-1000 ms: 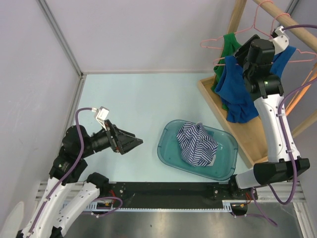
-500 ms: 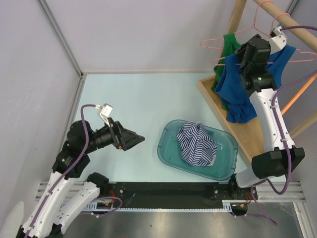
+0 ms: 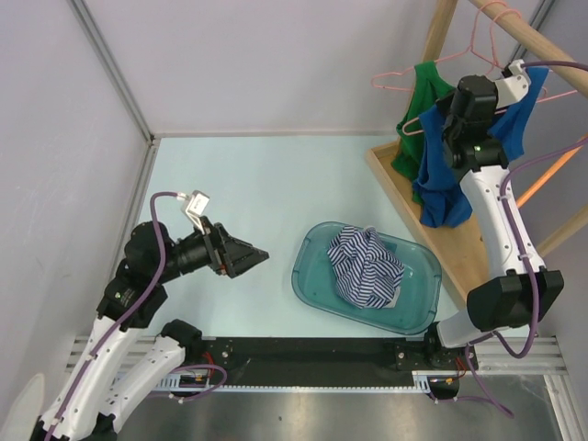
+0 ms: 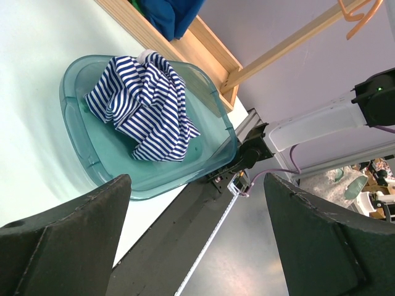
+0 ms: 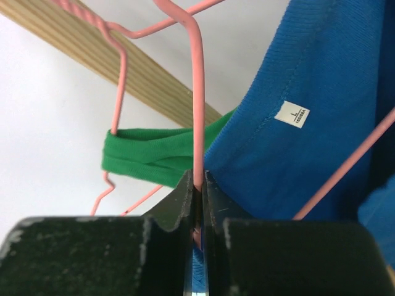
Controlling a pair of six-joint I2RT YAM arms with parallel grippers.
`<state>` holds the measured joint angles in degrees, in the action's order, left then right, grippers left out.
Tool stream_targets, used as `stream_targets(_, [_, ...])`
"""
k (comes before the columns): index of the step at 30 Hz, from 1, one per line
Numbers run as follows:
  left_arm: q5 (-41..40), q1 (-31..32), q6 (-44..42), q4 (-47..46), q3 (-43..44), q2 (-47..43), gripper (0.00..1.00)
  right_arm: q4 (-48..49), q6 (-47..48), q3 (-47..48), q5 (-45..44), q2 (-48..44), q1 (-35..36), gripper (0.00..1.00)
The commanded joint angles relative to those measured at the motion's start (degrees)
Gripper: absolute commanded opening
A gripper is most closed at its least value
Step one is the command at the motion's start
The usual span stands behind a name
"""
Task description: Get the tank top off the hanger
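From above, the blue cotton tank top hangs on its pink wire hanger under the wooden rail. The right gripper is up there, probably to steady the hanger for stripping. The left wrist view shows the left gripper spread wide and empty (apparently waiting). The right wrist view shows the jaws clamped on the hanger's wire.

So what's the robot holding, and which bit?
The right gripper is shut on the pink hanger, pinching its thin wire beside the blue top. The left gripper is open and empty.
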<state>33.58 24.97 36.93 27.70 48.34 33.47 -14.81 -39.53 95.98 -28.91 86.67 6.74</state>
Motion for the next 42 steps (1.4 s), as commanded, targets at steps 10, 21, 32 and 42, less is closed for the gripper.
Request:
stream_targets(10, [-0.4, 0.2, -1.4, 0.4, 2.6, -2.6, 0.94, -2.1, -9.7, 3.4, 4.0, -10.3, 2.9, 0.0])
stream_targets(21, [-1.3, 0.2, -1.5, 1.7, 3.3, -3.7, 0.94, -5.7, -12.3, -9.8, 12.5, -22.0, 13.5, 0.0])
stream_targets(32, [-14.0, 0.2, -1.9, 6.2, 7.2, -8.8, 0.93, -0.1, -3.3, 11.7, 39.3, 0.9, 28.1, 0.0])
stream_targets(42, [-25.9, 0.2, -4.1, 11.8, 14.1, -13.8, 0.93, -3.0, -2.9, 31.4, 48.8, 12.5, 36.1, 0.0])
